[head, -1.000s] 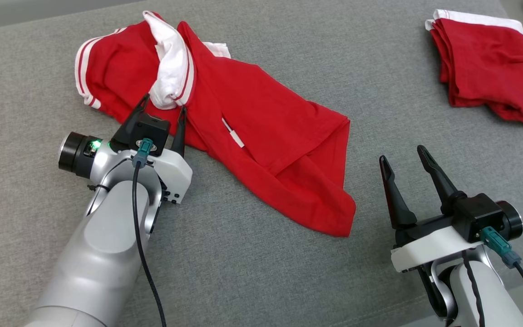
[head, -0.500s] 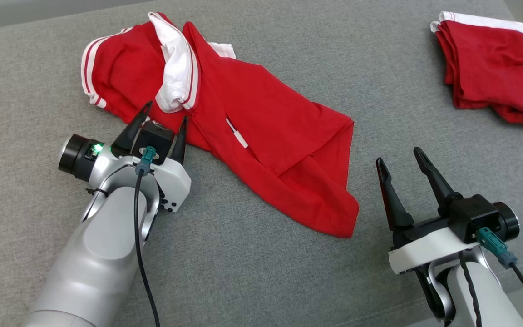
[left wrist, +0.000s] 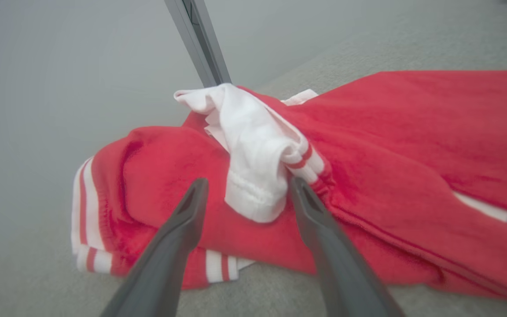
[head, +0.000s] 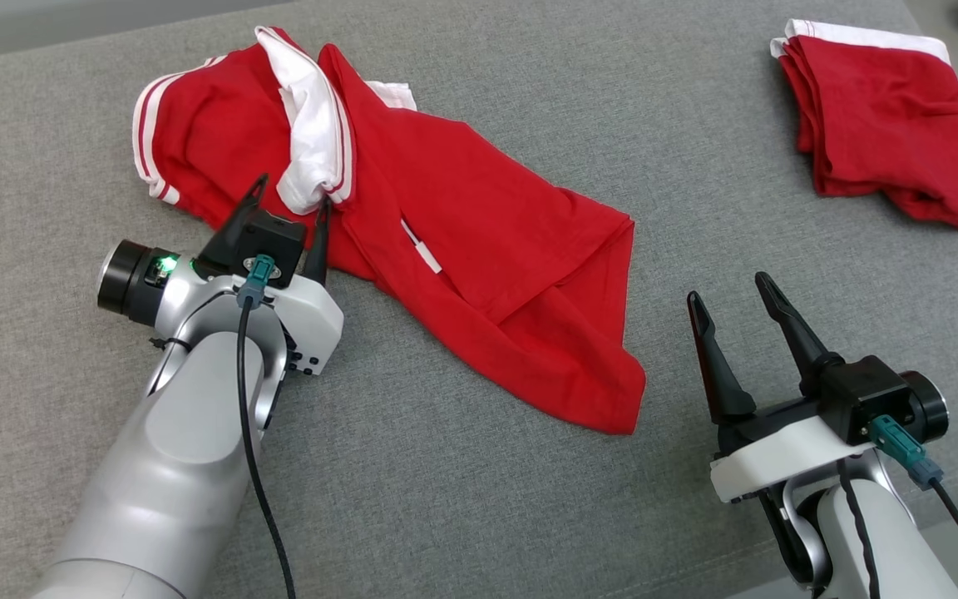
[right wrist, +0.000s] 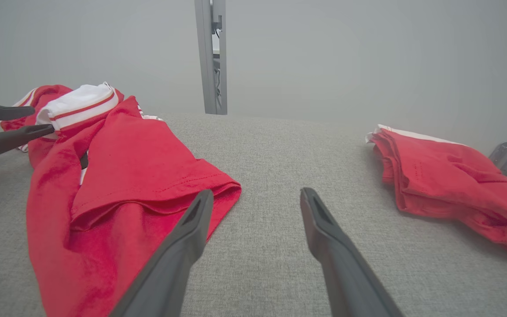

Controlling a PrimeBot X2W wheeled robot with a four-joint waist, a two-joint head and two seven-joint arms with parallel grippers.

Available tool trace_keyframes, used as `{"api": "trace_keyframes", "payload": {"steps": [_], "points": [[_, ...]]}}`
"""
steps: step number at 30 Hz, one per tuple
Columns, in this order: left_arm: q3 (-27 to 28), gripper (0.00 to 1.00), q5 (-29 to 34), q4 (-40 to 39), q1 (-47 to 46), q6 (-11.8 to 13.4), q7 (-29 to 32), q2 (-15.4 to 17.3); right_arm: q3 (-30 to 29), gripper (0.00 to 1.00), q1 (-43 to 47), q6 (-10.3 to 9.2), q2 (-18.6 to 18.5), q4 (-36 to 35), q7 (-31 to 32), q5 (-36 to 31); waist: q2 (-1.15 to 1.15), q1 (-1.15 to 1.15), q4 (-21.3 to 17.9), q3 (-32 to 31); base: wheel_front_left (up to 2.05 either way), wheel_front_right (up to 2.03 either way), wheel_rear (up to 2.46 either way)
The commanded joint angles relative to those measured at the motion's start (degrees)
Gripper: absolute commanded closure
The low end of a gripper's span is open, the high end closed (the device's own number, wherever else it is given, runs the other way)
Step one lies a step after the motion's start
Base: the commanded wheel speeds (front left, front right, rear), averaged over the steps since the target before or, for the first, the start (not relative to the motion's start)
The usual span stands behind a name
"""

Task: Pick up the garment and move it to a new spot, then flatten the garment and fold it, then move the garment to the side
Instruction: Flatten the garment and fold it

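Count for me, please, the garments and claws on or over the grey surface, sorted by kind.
Crumpled red-and-white garment: 1
Folded red garment: 1
Claws: 2, the left claw and the right claw
Total: 4

The shirt [head: 479, 249] is red, crumpled and unfolded. It runs slantwise from 11 o'clock toward 5 o'clock in the head view. Its white collar [head: 308, 141], trimmed with a red stripe, is bunched on top at 11 o'clock. A white-striped sleeve [head: 171, 141] lies at 10 o'clock. The hem [head: 604, 399] is doubled over itself at 5 o'clock.
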Motion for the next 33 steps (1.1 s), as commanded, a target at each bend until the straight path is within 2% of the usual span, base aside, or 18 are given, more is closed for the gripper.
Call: {"api": "trace_keyframes", "payload": {"steps": [1, 6, 10, 15, 19, 26, 29, 33], "points": [[-0.2, 1.0, -0.5, 0.6, -1.1, -0.1, -0.2, 0.1, 0.1, 0.0, -0.5, 0.0, -0.2, 0.1, -0.3, 0.3, 0.0, 0.0, 0.0, -0.1, 0.0, 0.0, 0.0], [-0.4, 1.0, -0.9, 1.4, -1.4, -0.2, -0.2, -0.1, 0.1, 0.0, -0.5, 0.0, -0.2, 0.3, -0.3, 0.2, 0.0, 0.0, 0.2, -0.3, 0.0, 0.0, 0.0], [0.1, 1.0, -1.0, -0.6, -1.1, 0.9, -0.2, 0.3, 0.1, 0.0, -0.2, 0.0, -0.2, 0.4, -0.3, 0.1, 0.0, 0.0, 0.4, -0.8, 0.0, 0.0, 0.0], [0.5, 1.0, 0.2, -7.3, 0.9, 3.6, -0.2, 1.9, -0.5, 0.0, 0.4, 0.0, -0.2, 0.4, -0.3, -0.1, 0.0, 0.0, 1.3, -1.8, 0.0, 0.0, 0.0], [0.4, 1.0, 2.1, -15.7, 3.0, 7.2, -0.2, 3.5, -1.1, 0.0, 1.0, 0.0, -0.2, 0.5, -0.3, -0.2, 0.0, 0.0, 2.6, -3.3, 0.0, 0.0, 0.0], [-1.6, 1.0, 6.6, -30.0, 7.5, 11.9, -0.2, 6.8, -1.8, 0.0, 2.2, 0.0, -0.3, 0.6, -0.3, -0.7, 0.0, 0.0, 5.6, -6.0, 0.0, 0.0, 0.0], [-3.7, 1.0, 8.8, -32.6, 9.6, 13.2, -0.2, 8.5, -2.4, 0.0, 3.0, 0.0, -0.6, 0.8, -0.3, -1.0, 0.0, 0.0, 7.1, -7.2, 0.0, 0.0, 0.0], [-7.4, 1.0, 12.3, -32.1, 11.4, 13.5, -0.2, 10.2, -3.0, 0.0, 3.9, 0.0, -0.9, 0.8, -0.3, -1.1, 0.0, 0.0, 9.2, -8.4, 0.0, 0.0, 0.0]]}}
